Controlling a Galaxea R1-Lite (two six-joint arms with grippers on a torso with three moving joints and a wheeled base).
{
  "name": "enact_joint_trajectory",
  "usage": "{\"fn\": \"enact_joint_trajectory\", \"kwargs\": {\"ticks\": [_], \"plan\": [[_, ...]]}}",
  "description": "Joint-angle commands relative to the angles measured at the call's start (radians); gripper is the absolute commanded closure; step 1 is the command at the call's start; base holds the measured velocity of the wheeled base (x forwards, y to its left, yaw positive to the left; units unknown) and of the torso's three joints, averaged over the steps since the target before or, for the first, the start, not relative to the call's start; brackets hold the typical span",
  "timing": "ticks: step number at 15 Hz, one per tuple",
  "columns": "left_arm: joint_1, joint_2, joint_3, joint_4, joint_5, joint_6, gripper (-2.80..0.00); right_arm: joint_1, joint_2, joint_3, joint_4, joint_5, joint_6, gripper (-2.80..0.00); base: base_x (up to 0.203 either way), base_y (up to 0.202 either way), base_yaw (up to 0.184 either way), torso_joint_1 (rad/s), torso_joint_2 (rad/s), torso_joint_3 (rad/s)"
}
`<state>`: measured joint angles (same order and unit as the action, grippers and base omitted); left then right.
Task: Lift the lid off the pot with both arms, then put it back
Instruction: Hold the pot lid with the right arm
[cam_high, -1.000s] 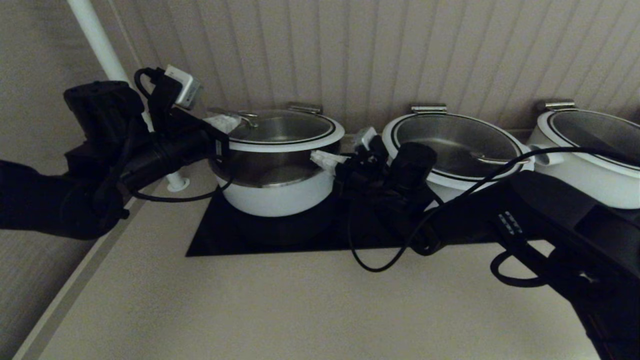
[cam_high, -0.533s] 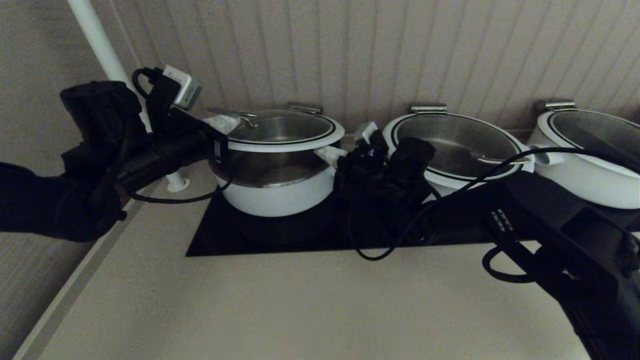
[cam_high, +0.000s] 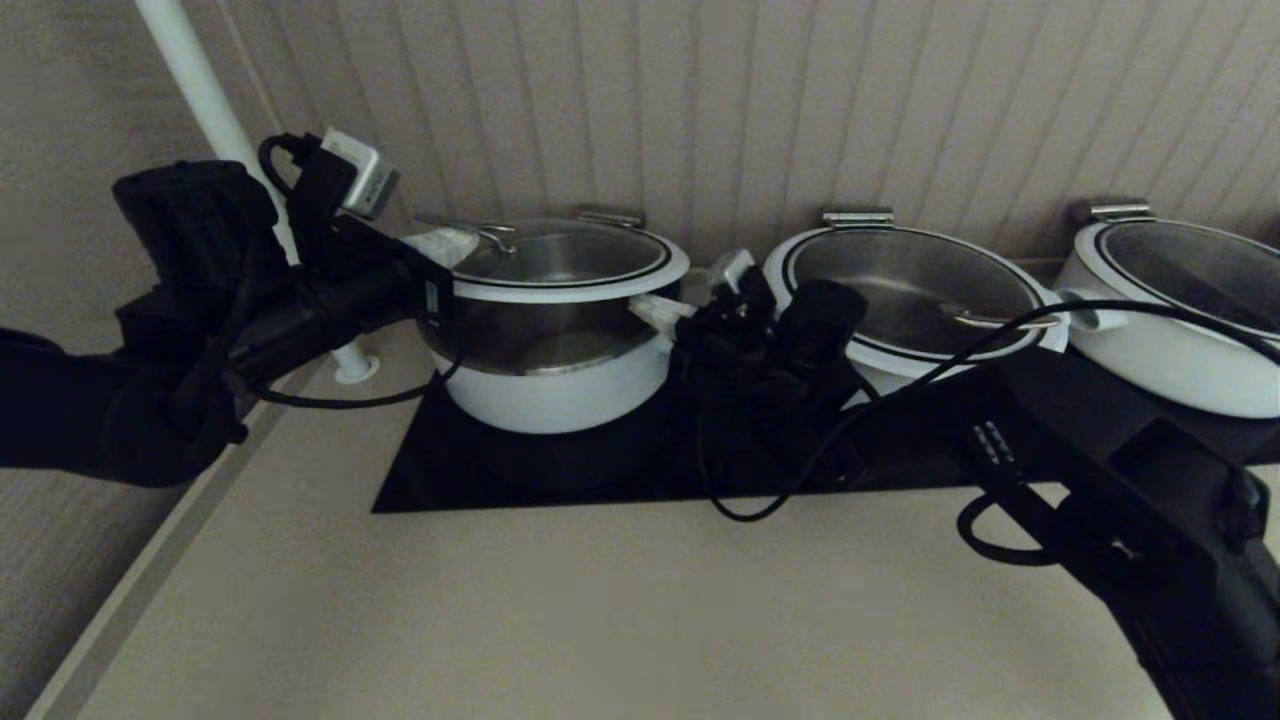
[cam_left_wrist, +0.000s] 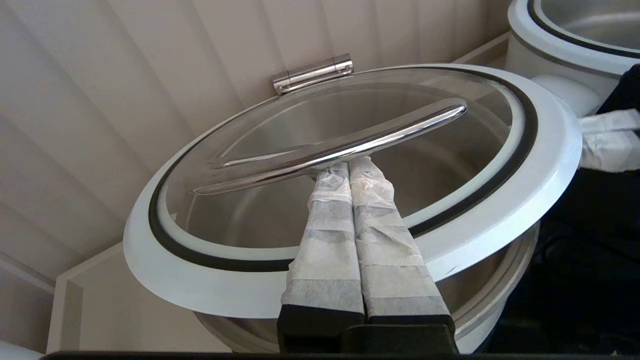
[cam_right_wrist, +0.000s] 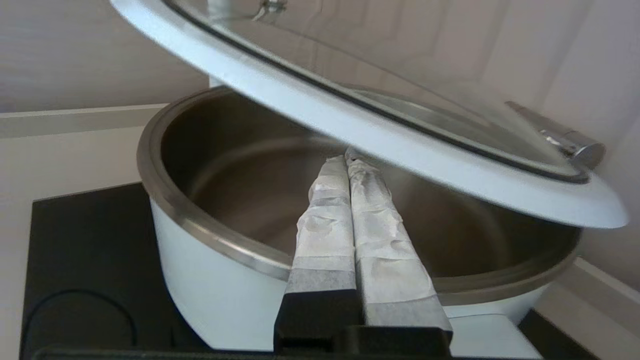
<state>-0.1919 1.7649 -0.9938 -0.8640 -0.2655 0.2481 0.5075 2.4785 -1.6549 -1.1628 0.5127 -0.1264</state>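
Note:
The lid (cam_high: 565, 262) hangs tilted above the white pot (cam_high: 555, 395), with a gap between them. My left gripper (cam_high: 440, 245) is shut, its taped fingers pressed together, tips wedged under the lid's steel wire handle (cam_left_wrist: 330, 145); the lid's white rim (cam_left_wrist: 200, 280) lies below the fingers in the left wrist view. My right gripper (cam_high: 655, 308) is shut too, its tips (cam_right_wrist: 346, 157) pushed up against the underside of the lid's rim (cam_right_wrist: 350, 115), over the pot's steel inside (cam_right_wrist: 240, 185). Neither gripper clamps anything.
Two twin white pots stand to the right, one in the middle (cam_high: 905, 290) and one at the far right (cam_high: 1180, 300), close behind my right arm. The pot stands on a black cooktop (cam_high: 430, 470). A white pole (cam_high: 200, 90) and the ribbed wall are close behind.
My right gripper has moved slightly under the lid's rim, and its arm has shifted left. The left arm has barely moved. The lid stays lifted.

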Motion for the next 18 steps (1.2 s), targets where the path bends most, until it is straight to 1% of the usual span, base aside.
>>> {"fn": "enact_joint_trajectory", "kwargs": {"ticks": [1,5,7,12,18], "plan": [[0.000,0.001,0.000,-0.006,-0.001,0.000,0.00,0.005,0.012,-0.006,-0.003,0.004,-0.001,0.00,0.000,0.000,0.000,0.000,0.00,0.000],[0.000,-0.008,0.006,-0.006,-0.001,0.001,0.00,0.003,0.050,-0.096,0.004,0.000,-0.001,0.00,0.000,0.000,0.000,0.000,0.00,0.000],[0.000,-0.018,0.018,-0.006,-0.002,0.003,0.00,0.003,0.050,-0.115,0.037,-0.001,-0.001,0.00,0.000,0.000,0.000,0.000,0.00,0.000],[-0.003,-0.051,0.066,-0.006,-0.003,0.008,0.00,0.001,0.080,-0.266,0.113,-0.002,-0.001,0.00,0.000,0.000,0.000,0.000,0.00,0.000],[-0.001,-0.123,0.140,-0.003,-0.005,0.004,0.00,0.002,0.085,-0.273,0.120,-0.002,-0.001,0.00,0.000,0.000,0.000,0.000,0.00,0.000]]}}
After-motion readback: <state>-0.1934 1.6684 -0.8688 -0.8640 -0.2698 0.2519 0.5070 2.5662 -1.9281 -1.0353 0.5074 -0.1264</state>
